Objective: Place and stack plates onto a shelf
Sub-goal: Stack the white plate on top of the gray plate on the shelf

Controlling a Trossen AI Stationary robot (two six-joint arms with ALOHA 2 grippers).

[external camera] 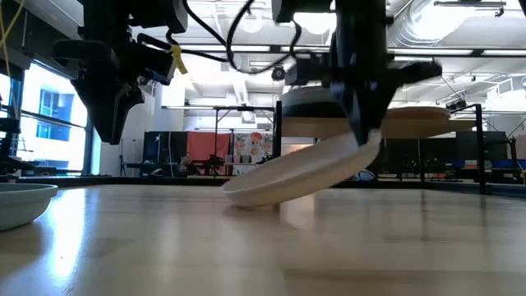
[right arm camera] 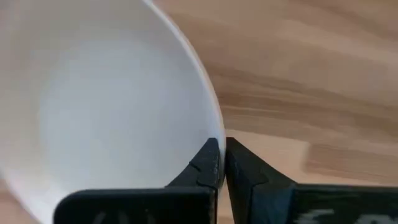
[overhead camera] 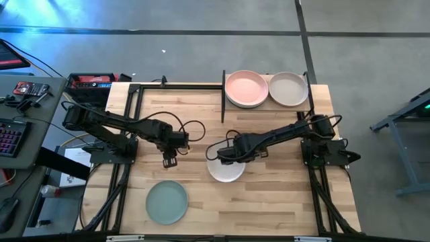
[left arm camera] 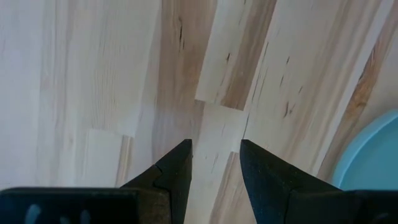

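Observation:
A white plate [overhead camera: 227, 171] sits tilted near the table's middle, with my right gripper [right arm camera: 221, 163] shut on its rim. In the low view the plate [external camera: 304, 174] slants up toward my right gripper [external camera: 364, 138]. The shelf [overhead camera: 267, 102] stands at the far right and carries a pink plate [overhead camera: 246, 88] and a beige plate [overhead camera: 288, 89] side by side. A mint plate [overhead camera: 166, 202] lies flat on the table near the front left. My left gripper [overhead camera: 168, 160] hangs open above bare wood, left of the white plate, and touches nothing. My right gripper pinches the white plate's rim [right arm camera: 212, 132] between its two fingers, one finger [right arm camera: 206, 163] inside the plate and the other outside. The fingers come from above, pointing down. The plate is tilted: the held side is raised and the opposite edge [external camera: 240, 196] rests on the table.
Black frame bars [overhead camera: 127, 114] run along the table's left and right sides. Bare wood lies between the white plate and the shelf. The mint plate [left arm camera: 372, 158] shows at the edge of the left wrist view. A desk with a keyboard [overhead camera: 10, 138] stands beyond the table's left edge.

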